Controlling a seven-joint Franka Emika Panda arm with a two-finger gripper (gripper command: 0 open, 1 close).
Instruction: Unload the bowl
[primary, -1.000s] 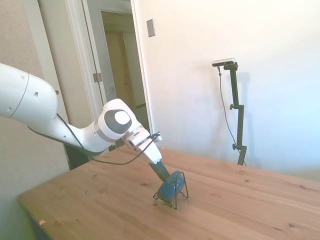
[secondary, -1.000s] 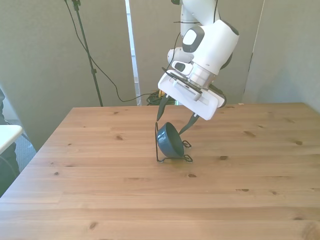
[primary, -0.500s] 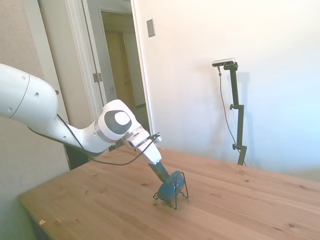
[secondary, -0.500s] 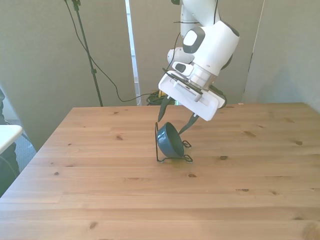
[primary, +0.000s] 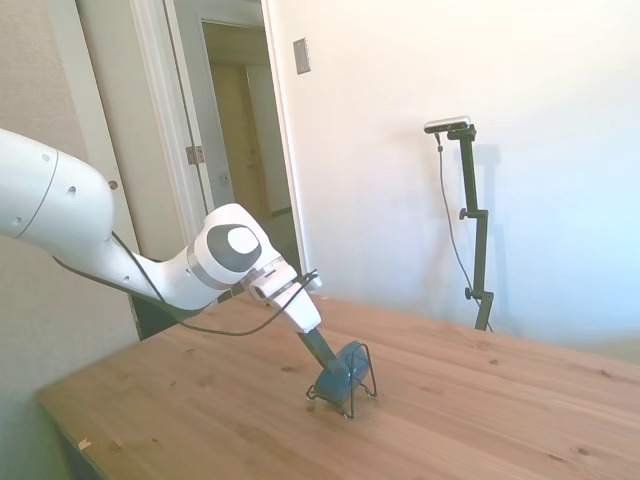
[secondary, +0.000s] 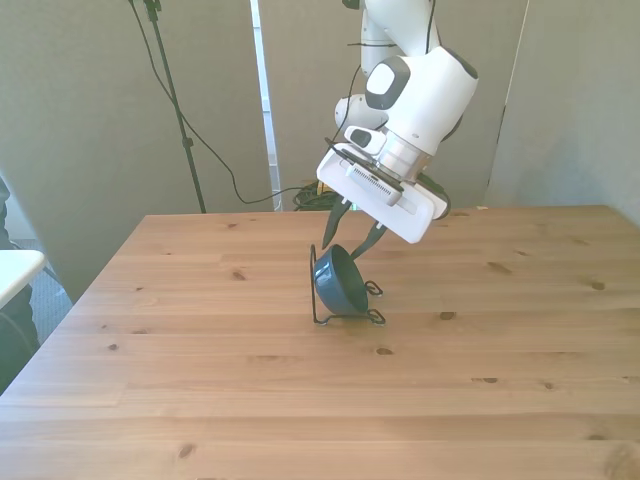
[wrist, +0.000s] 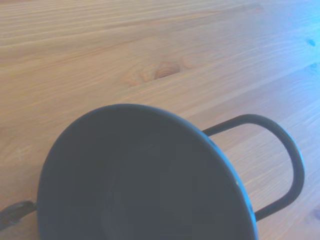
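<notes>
The dark teal bowl (secondary: 340, 282) stands on its edge in a thin dark wire rack (secondary: 373, 317) at the middle of the wooden table (secondary: 200, 380). My gripper (secondary: 343, 250) tilts down onto the bowl's upper rim, one finger on each side of it, with a narrow gap still showing between the fingers. From the side, the gripper (primary: 325, 362) reaches the bowl (primary: 336, 379) from the left, inside the rack (primary: 366, 364). In the wrist view the bowl (wrist: 140, 185) fills the lower part of the frame, and a rack loop (wrist: 295, 165) shows beside it.
A dark tripod with hanging cables (secondary: 175, 100) stands behind the table on the front view's left. A white object's corner (secondary: 15, 270) shows at the front view's left edge. Bare wood surrounds the rack.
The fingers have drawn much closer together around the bowl's upper rim, and the hand has dropped slightly. The bowl and rack have not moved.
</notes>
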